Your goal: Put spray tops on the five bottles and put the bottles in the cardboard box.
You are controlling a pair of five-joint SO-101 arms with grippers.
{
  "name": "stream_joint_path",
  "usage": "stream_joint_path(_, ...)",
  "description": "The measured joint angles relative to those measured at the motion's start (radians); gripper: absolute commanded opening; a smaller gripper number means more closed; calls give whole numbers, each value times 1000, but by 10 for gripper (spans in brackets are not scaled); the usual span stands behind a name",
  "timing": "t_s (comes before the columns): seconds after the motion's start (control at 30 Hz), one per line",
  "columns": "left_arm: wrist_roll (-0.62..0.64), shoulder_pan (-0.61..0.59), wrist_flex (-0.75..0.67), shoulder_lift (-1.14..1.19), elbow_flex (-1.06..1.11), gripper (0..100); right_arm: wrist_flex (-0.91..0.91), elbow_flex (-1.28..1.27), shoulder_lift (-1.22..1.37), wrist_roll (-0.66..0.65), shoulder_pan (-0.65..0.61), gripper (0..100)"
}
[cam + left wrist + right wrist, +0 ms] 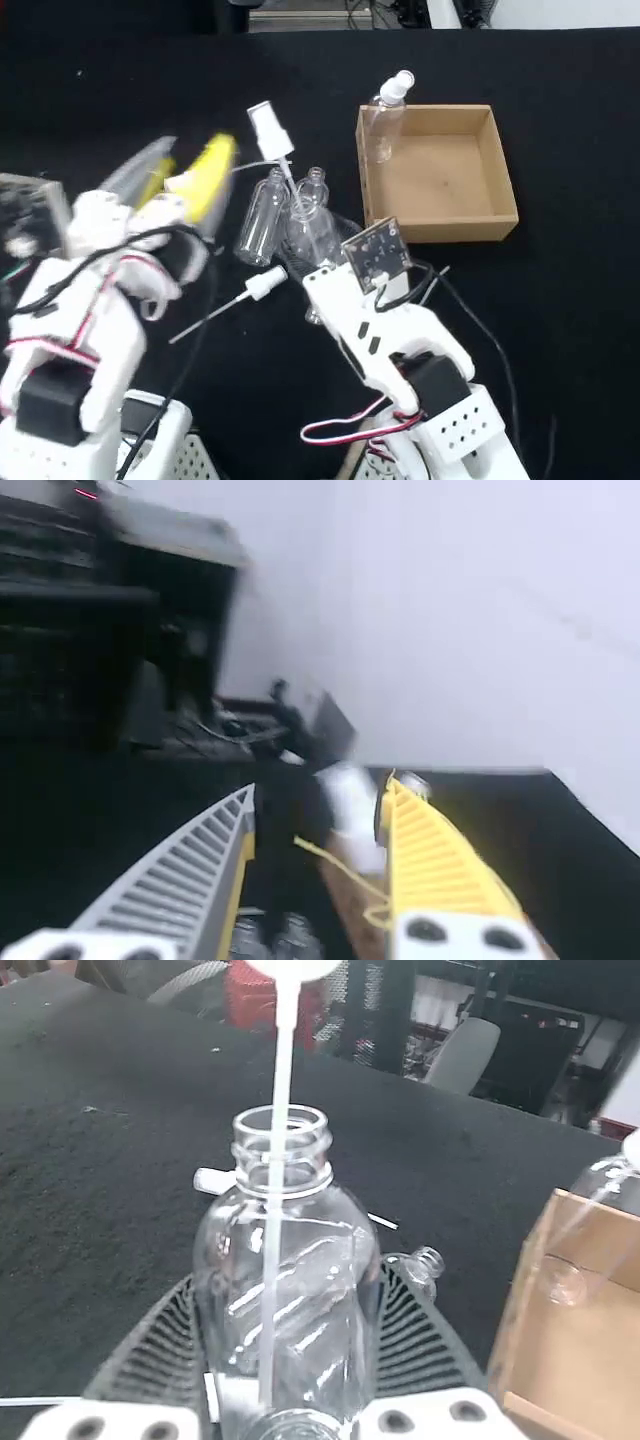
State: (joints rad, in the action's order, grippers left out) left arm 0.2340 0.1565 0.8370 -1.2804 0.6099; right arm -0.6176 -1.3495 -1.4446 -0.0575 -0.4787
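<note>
- The right pincer (290, 1300) is clamped around an upright clear bottle (285, 1230) whose neck is uncapped.
- A spray top (268, 125) sits above it, not seated, with its thin tube reaching down into the neck.
- The left pincer (320, 790) hangs over the table (100, 90), jaws spread, gripping nothing.
- A capped bottle (385, 120) leans in a far corner of the cardboard box (440, 230).
- A loose spray top (262, 287) lies on the table.

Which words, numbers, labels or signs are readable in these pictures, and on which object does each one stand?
No text can be read.
The bottle in the right end effector is clear, without a label.
The cardboard box has plain walls.
The circuit board on that arm is too small to read.
</note>
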Motion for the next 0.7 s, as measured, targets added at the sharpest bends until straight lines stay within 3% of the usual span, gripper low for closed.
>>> stream_joint_path(0.17,0,-209,0,-69,132,200,0,87,0,0,64,11)
stream_joint_path(0.3,0,-288,-52,-97,327,199,0,173,0,0,104,11)
stream_joint_path(0.6,0,-293,-548,-103,836,195,0,387,-2,0,173,11)
stream_joint_path(0.7,0,-293,-647,-103,948,195,6,400,-2,0,173,11)
